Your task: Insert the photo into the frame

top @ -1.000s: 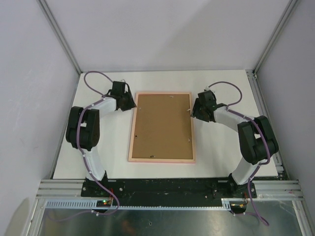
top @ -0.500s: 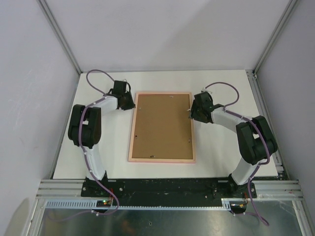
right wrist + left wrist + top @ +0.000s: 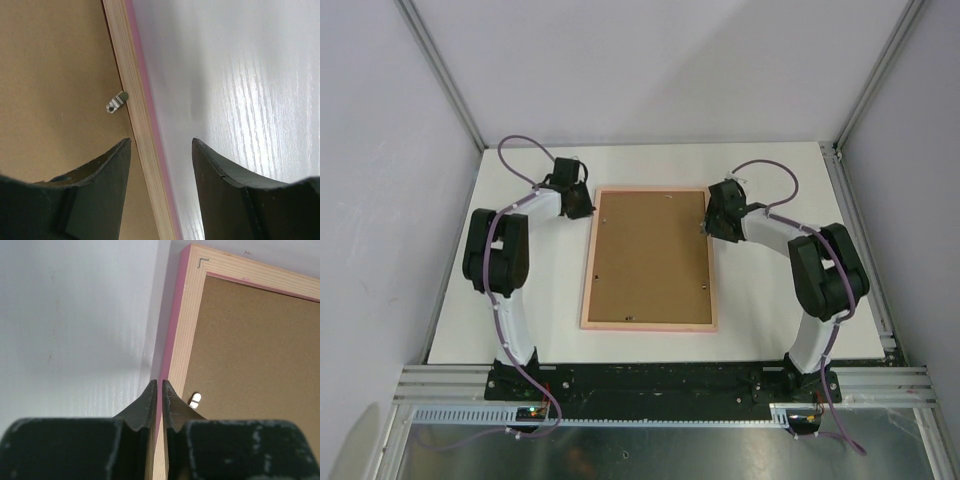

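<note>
**White tabletop (image 3: 770, 290), frame (image 3: 649, 323) back-up**

Frame lies mid-tabletop, brown backing board (image 3: 650, 255) seated inside its rails. Right hand (image 3: 161, 142) is spread, fingers either side of the right rail, near a metal clip (image 3: 116, 103). Left hand (image 3: 159, 385) is clenched, tips at the left rail's outer edge.

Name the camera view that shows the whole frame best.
Top external: the frame shows whole, all four rails around the brown backing. Left wrist catches only one corner; right wrist only a stretch of one rail beside a metal clip.
</note>
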